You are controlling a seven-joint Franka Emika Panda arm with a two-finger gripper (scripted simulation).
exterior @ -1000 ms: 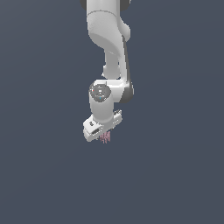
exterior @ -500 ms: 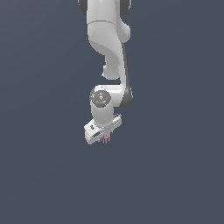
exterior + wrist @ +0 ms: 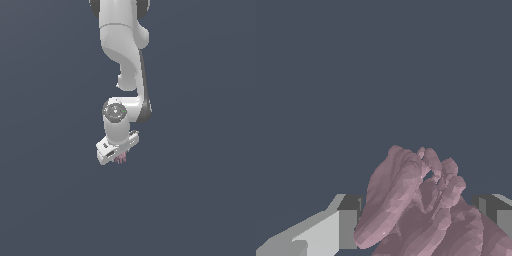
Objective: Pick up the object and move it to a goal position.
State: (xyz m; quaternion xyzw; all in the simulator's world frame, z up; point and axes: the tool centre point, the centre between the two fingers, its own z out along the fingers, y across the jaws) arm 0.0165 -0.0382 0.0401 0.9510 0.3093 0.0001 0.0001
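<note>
The object [image 3: 120, 159] is a tiny pale pink-red thing of thin streaks, poking out just under the white gripper [image 3: 119, 156] in the exterior view. The arm hangs down from the top of that view against a plain dark grey-blue ground. In the wrist view the object [image 3: 421, 205] is a lumpy pink mass sitting between the two fingers [image 3: 341, 225], which stand on either side of it and close against it. The gripper is shut on the object but has not lifted it yet.
Only a uniform dark grey-blue background surrounds the arm [image 3: 122, 55] in both views. No other objects, edges or containers show.
The arm's lower link and gripper have come down slightly over the object, which has stayed in place; the object stays tucked under the gripper.
</note>
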